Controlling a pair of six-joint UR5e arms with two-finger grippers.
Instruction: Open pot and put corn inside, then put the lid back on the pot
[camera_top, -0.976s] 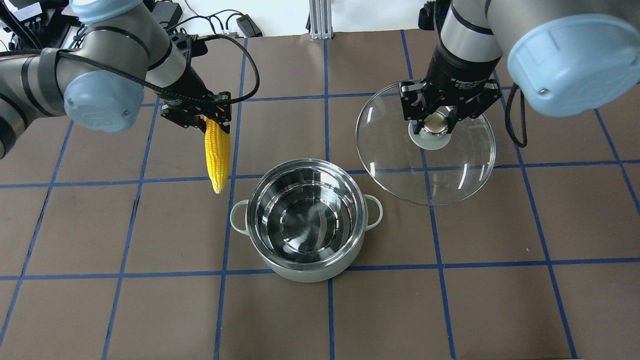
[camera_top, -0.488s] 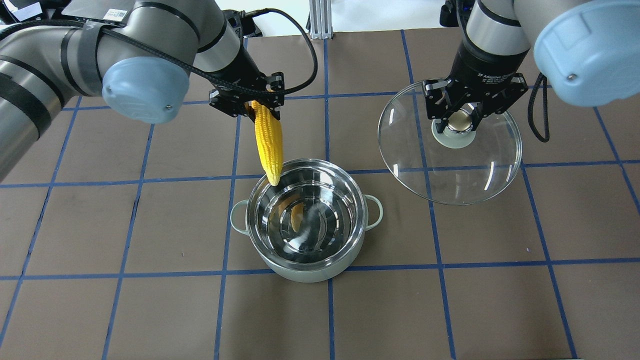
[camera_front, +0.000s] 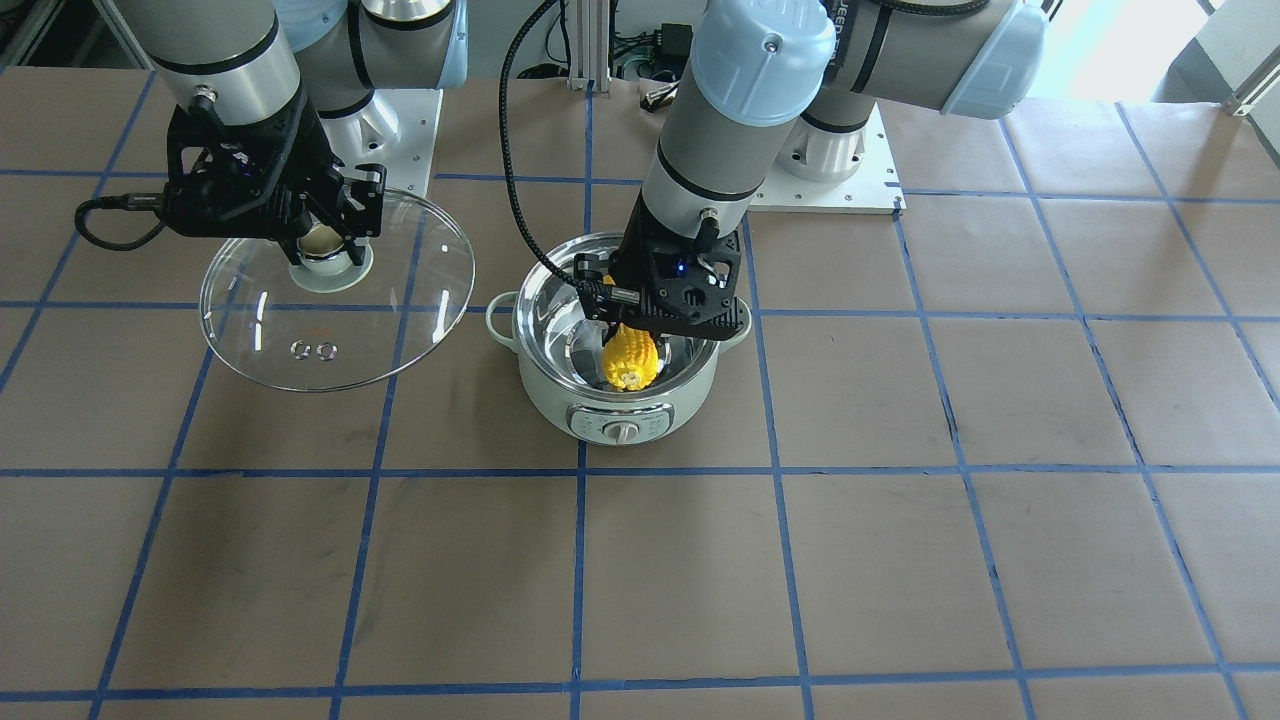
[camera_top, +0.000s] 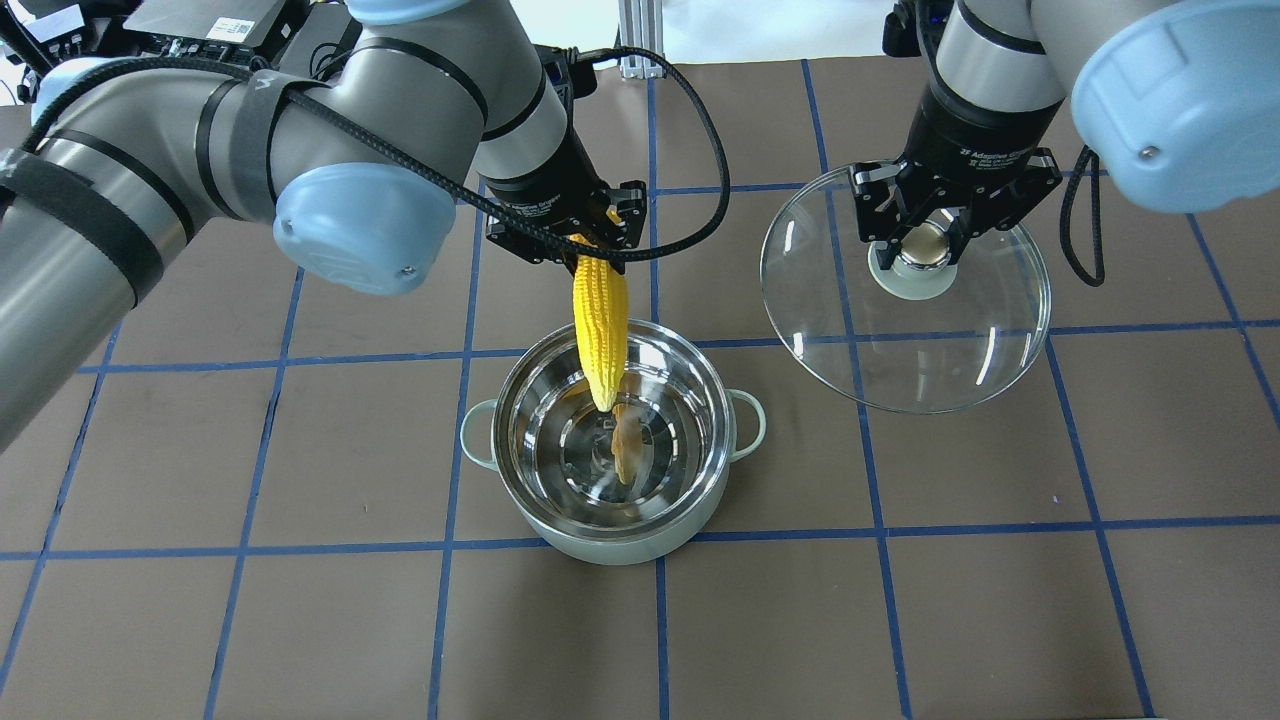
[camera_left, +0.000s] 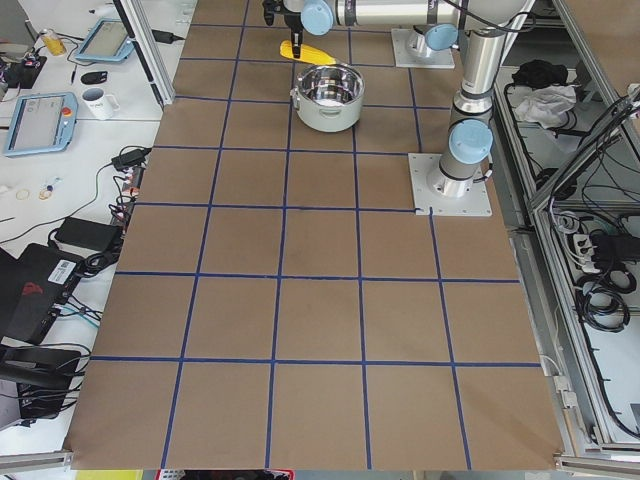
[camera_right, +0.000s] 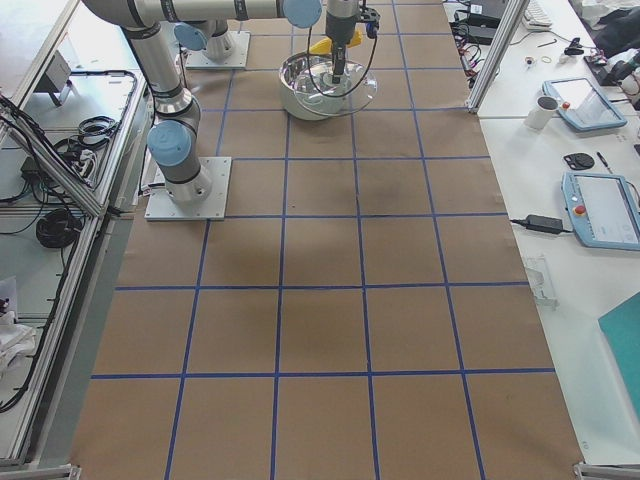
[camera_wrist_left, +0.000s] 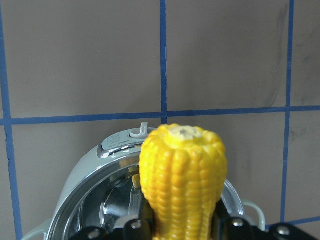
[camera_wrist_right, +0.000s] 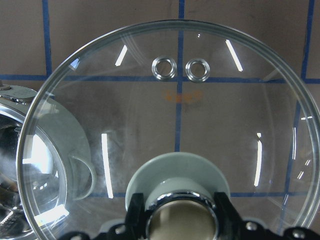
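The mint-green pot (camera_top: 610, 540) stands open mid-table, its steel bowl (camera_top: 560, 450) bare inside; it also shows in the front view (camera_front: 560, 415). My left gripper (camera_top: 578, 240) is shut on the thick end of the yellow corn (camera_top: 600, 325), which is held nearly level over the pot's mouth. The corn also shows in the front view (camera_front: 630, 357) and the left wrist view (camera_wrist_left: 182, 175). My right gripper (camera_top: 922, 240) is shut on the knob of the glass lid (camera_top: 960, 350) and holds it in the air to the pot's right. The lid also shows in the front view (camera_front: 400, 330) and the right wrist view (camera_wrist_right: 200, 120).
The brown table (camera_top: 250, 620) carries a grid of blue tape lines. A black cable (camera_top: 700, 180) loops from the left arm above the pot. The arm bases (camera_front: 830, 170) stand at the table's back edge.
My left gripper has carried the corn rightward from beside the pot to over its mouth. My right gripper has shifted the lid slightly further right.
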